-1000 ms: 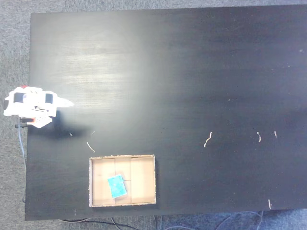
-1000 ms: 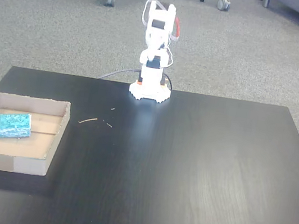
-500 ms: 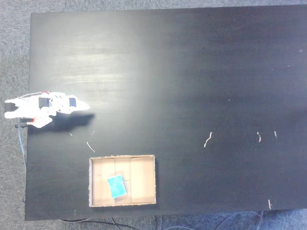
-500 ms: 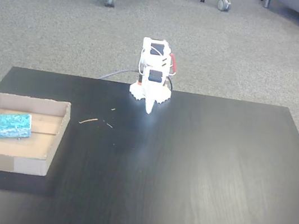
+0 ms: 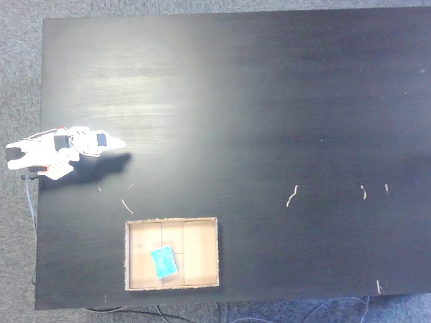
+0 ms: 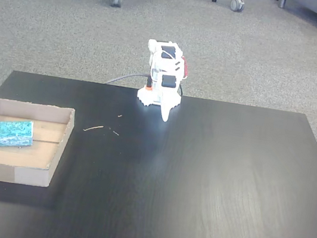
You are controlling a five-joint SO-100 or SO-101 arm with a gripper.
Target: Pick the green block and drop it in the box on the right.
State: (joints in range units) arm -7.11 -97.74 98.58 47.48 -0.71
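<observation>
A black surface [image 5: 269, 101] sits on grey carpet [image 6: 68, 38], chair casters [image 6: 233, 4] at the frame's top. Small scraps [image 5: 291, 196] litter it. The green block [image 5: 163, 261] lies inside the box [image 5: 217, 252], lower left. The end effector [image 5: 120, 143], fingers together, is folded at mid-left.

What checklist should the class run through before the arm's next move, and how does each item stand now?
1. Green block lies inside the box: ok.
2. Block flat on the box floor, not on a wall: ok.
3. Pincer clear of the box, near the arm's base: ok.
4. Pincer empty: ok, nothing seen at its tip.
5. Pincer open or shut: shut.
6. Table between pincer and box free of obstacles: ok, only small scraps.
</observation>
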